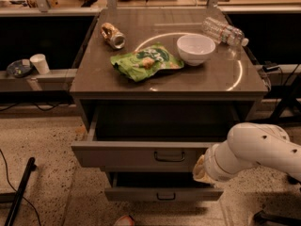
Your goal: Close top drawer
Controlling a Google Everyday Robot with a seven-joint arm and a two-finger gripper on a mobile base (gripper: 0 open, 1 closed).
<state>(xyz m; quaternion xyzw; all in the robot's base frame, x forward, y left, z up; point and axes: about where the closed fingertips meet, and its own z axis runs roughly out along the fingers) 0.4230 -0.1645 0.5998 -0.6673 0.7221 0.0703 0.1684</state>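
Camera view: looks down on the front of a grey cabinet [221, 76] with its drawers facing the viewer.
Top drawer [127, 154]: just under the cabinet top, pulled well out; the front panel stands forward of the cabinet face.
Long axis: left-right across the picture, nearly cabinet-wide; the flat front faces the camera.
Handle [170, 156]: small dark bail at mid-panel, in plain sight.
Gripper [201, 169]: tan tip at the right end of the top drawer's front panel, by its lower corner. Touching or just beside: cannot tell. Spread or pressed together: cannot tell, the wrist covers it.
Arm [256, 147]: white, comes in low from the right edge and fills the space right of the drawer.
Edges and room: speckled floor [47, 145] lies open in front and to the left; a dark pole [19, 194] on the floor at far left sits well apart from the drawer.
Lower drawer [141, 193]: out a little, less than the top one; its right end runs under the arm.
Hidden: the top drawer's inside is in shadow, contents unreadable; a reddish thing [124, 220] is cut off at the bottom edge.
On top: can [113, 35] on its side, green bag [146, 61], white bowl [195, 48], clear bottle [223, 32] lying at back right.
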